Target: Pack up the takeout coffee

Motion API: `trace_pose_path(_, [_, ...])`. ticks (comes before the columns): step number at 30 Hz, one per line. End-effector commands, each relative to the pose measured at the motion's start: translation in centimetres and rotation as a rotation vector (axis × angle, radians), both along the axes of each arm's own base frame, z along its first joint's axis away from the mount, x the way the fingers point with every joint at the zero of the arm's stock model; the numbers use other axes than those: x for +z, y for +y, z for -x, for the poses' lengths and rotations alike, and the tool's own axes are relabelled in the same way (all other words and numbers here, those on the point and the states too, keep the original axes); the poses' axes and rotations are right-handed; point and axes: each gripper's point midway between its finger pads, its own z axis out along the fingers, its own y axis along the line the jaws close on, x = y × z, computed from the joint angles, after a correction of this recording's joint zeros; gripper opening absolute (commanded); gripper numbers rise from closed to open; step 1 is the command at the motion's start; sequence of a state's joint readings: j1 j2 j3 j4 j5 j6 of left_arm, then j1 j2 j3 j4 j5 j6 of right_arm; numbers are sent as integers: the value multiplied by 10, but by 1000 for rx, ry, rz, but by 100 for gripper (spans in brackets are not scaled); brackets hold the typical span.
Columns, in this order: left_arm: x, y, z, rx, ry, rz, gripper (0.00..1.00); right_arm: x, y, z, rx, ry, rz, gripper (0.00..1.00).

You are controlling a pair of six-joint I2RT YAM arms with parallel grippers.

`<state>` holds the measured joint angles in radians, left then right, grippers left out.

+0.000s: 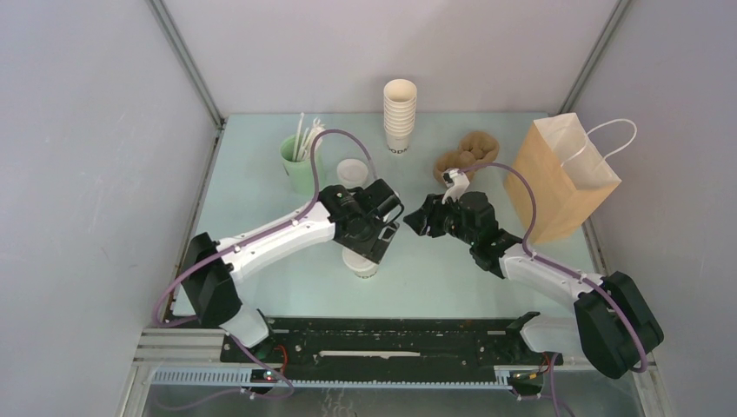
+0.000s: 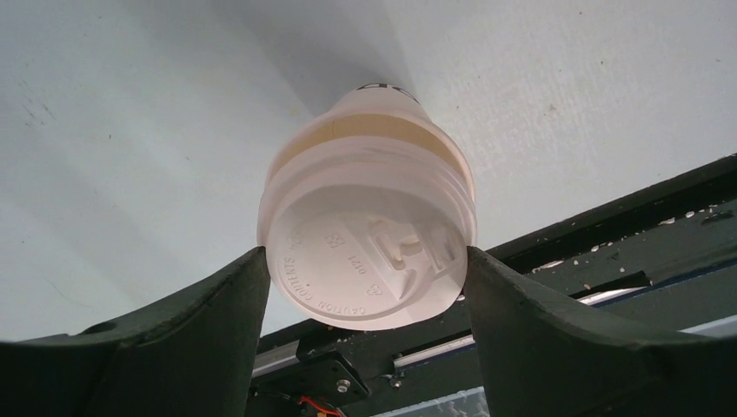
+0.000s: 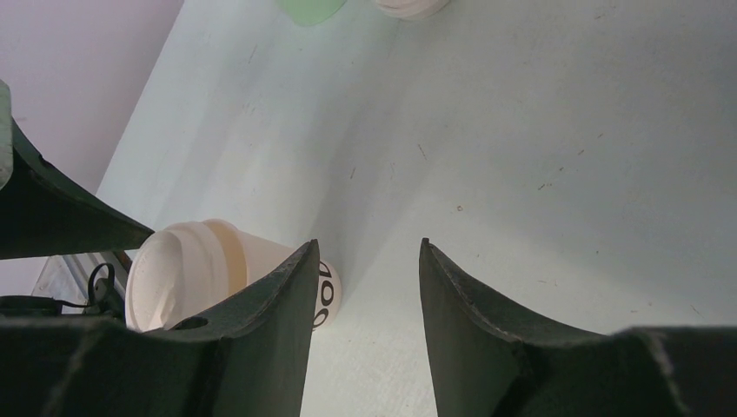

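Two pincers are seen over the surface [image 1: 452, 278]: takeout coffee [image 1: 361, 265], stood near the front edge, has its loose lid [image 2: 348, 278] held over it by the left pincer [image 2: 365, 254]; right pincer [image 3: 369, 252] is held half open

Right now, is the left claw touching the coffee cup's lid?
Touching. The left wrist view shows it: the left claw grips the loose lid, both fingers meeting the lid rim on opposite sides, no gap visible.

Count: one takeout coffee [image 2: 365, 234] with its lid not yet on; one stack of lidless cups [image 1: 400, 117]; one green cup [image 1: 300, 169] holding straws [image 1: 304, 130]; one low white round piece [image 1: 352, 171]; one paper bag [image 1: 561, 178]; one brown lumpy item [image 1: 469, 152].
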<state>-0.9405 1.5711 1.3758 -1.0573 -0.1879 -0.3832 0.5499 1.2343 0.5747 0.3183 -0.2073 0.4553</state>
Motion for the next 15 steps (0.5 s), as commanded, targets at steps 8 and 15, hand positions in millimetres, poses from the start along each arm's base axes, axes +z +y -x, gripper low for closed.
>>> trace_pose_path(8, [16,-11,-13,-34,-53,18,85,5,3,-2,10,-27,-19,55])
trace_pose_path(15, [15,-15,-16,-49,-53,10,85,4,2,-2,8,-25,-19,55])
